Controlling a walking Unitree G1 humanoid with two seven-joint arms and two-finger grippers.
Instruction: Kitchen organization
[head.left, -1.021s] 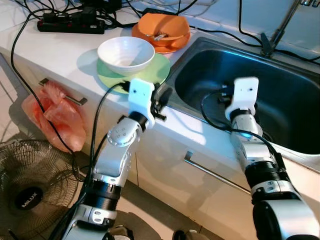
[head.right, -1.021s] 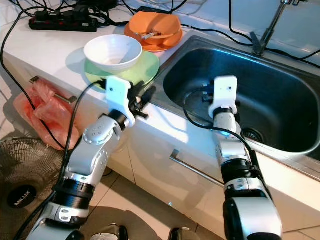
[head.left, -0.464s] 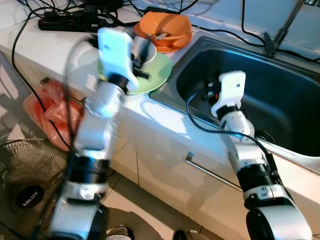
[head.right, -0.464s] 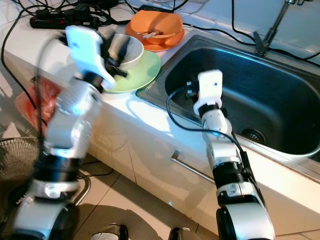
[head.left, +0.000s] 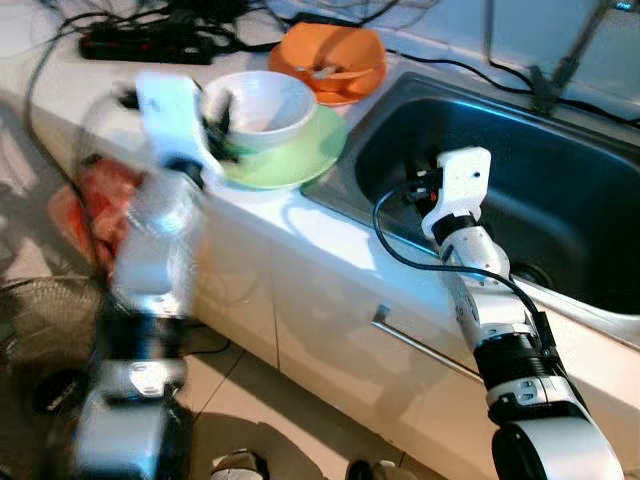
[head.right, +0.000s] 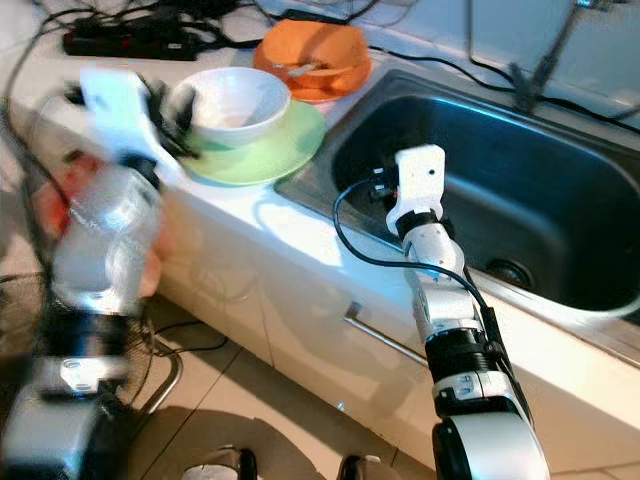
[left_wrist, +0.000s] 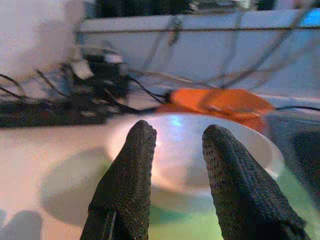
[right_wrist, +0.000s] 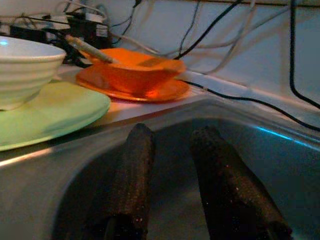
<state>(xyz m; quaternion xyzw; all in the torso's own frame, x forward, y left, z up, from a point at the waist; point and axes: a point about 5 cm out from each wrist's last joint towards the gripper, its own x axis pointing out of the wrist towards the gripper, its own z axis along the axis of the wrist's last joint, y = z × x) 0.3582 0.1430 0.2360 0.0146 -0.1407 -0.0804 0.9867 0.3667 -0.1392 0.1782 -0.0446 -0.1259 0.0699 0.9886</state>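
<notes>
Since the earlier frame, the left gripper (left_wrist: 175, 145) has swung up to the white bowl (head.left: 258, 104) on the green plate (head.left: 300, 155). Its fingers (left_wrist: 131, 165) stand apart, the bowl just beyond them. Right gripper (right_wrist: 170, 150) hangs over the sink (head.left: 560, 190), fingers apart.

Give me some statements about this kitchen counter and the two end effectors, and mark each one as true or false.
1. The white bowl stands on the green plate. True.
2. The left end effector is shut on the white bowl's rim. False: its fingers are apart, pointing at the bowl from beside it, holding nothing.
3. The right end effector is inside the sink. True.
4. The orange bowl lies in the sink. False: it stands on the counter beyond the green plate, with a utensil in it.
5. A black power strip lies on the counter behind the bowls. True.
</notes>
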